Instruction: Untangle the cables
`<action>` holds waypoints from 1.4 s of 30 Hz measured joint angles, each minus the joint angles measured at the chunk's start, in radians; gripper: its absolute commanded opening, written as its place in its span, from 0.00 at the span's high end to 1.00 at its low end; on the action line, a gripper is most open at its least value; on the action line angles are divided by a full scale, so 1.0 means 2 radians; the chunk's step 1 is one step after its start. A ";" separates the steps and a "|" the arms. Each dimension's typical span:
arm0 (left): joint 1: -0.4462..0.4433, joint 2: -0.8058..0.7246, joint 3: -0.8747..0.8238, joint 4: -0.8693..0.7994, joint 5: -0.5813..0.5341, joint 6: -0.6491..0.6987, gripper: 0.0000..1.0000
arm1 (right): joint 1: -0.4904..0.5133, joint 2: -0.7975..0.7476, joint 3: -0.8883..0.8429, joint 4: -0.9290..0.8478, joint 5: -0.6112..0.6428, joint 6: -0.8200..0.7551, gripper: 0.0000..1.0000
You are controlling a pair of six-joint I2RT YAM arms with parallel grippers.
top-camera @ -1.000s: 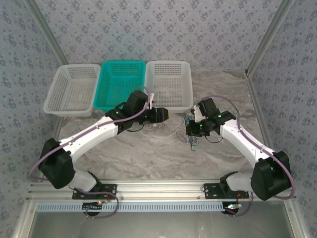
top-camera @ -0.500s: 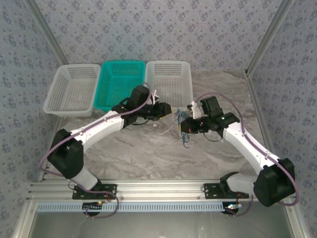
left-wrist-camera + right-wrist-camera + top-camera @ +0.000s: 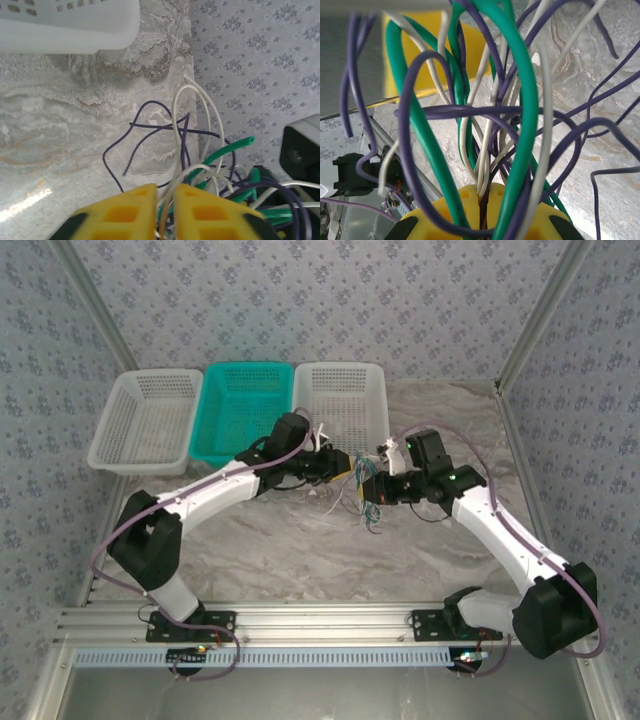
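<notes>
Cables [image 3: 360, 504] strung L–R | L gripper [image 3: 167, 194] clamped on them | R gripper [image 3: 484, 194] likewise

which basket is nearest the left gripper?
The white basket on the right: its near rim lies just beyond the left gripper. The teal basket in the middle and the left white basket sit farther left.

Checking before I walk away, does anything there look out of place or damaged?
Only the cables: green, white and purple wires in one tangled bunch, pinched by the left gripper and the right gripper. No spill or damage shows.
</notes>
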State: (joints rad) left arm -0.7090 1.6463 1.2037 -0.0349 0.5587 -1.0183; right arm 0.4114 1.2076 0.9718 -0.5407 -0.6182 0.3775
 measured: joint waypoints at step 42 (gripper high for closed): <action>-0.039 -0.006 0.140 -0.243 -0.087 0.218 0.48 | -0.038 -0.021 -0.122 -0.021 0.243 0.045 0.20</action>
State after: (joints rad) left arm -0.7879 1.6348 1.4845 -0.5201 0.3855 -0.5827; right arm 0.3347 1.1652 0.7284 -0.5831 -0.1326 0.4683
